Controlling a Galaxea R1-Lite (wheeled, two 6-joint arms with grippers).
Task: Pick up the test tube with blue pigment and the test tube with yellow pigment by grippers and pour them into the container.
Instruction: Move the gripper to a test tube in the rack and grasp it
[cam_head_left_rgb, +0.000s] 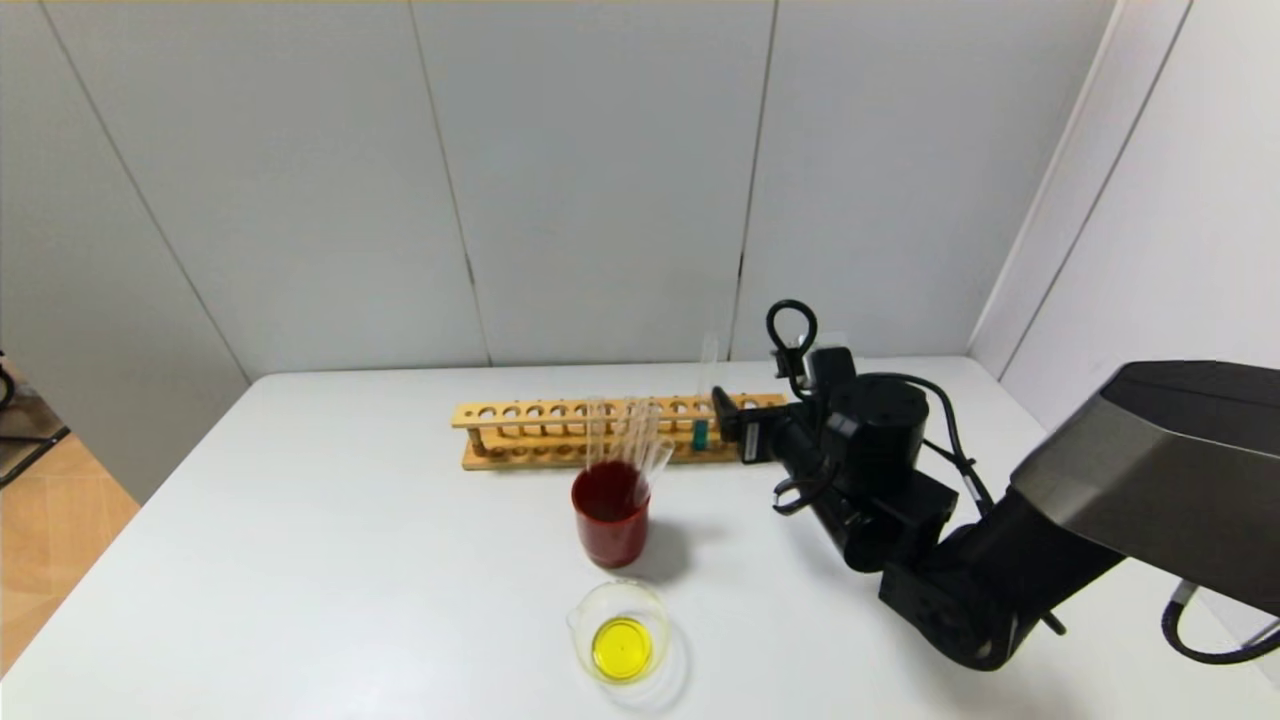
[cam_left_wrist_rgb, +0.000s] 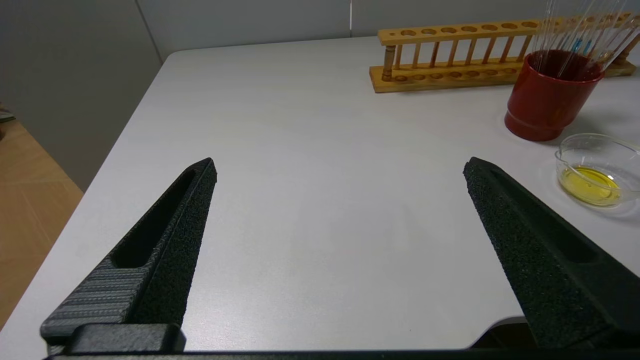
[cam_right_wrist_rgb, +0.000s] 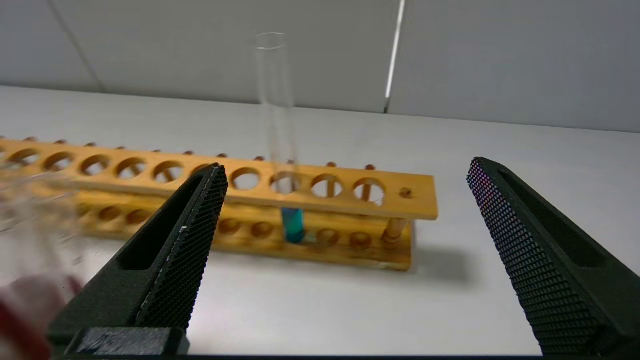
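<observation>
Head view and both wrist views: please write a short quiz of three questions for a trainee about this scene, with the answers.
1. True or false: the slim glass test tube with blue liquid stands upright in the long wooden rack.
2. What colour is the liquid in the low clear glass beaker?
3. Which is nearest to the blue tube? A. the right claw B. the left claw C. the dark-red cup

Key:
1. True.
2. Yellow.
3. A. The right claw is open just in front of the tube, apart from it; the left claw is open over bare white table.
</observation>
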